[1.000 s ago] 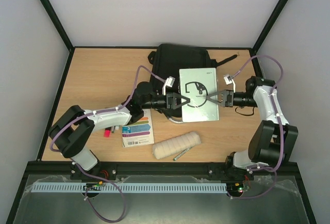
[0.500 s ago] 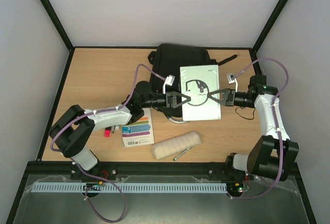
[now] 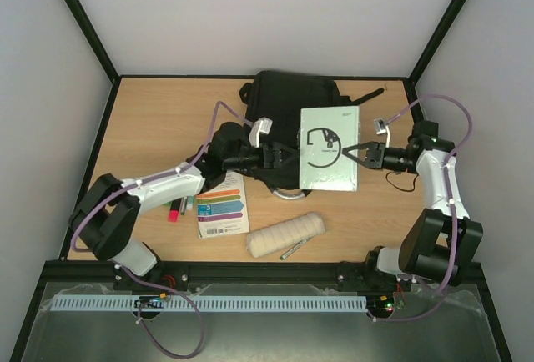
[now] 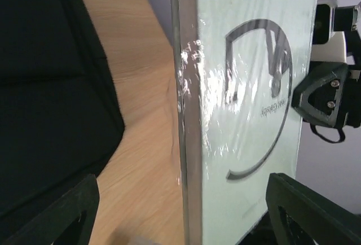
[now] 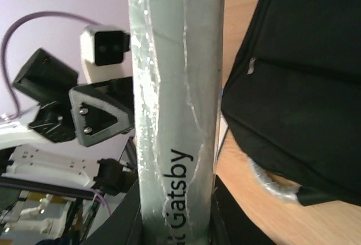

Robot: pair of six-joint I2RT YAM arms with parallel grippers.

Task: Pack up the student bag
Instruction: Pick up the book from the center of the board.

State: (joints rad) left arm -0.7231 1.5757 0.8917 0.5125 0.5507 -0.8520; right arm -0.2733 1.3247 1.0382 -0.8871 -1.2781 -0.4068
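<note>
While your right gripper [image 3: 352, 152] clamps the right edge of the book [image 3: 329, 149], your left gripper [image 3: 286, 156] stands released, its fingers [image 4: 62, 211] spread wide on either side of the book's left edge without pinching it. Your bag [image 3: 292, 95] lies flat at the far middle of the table [image 3: 158, 128], beneath and behind the book. The left jaws hang over its near part, the right jaws near its right side.

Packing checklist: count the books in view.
2. A pale green book, gripped by the right end effector; a striped booklet flat on the table. The student bag may hide more.
</note>
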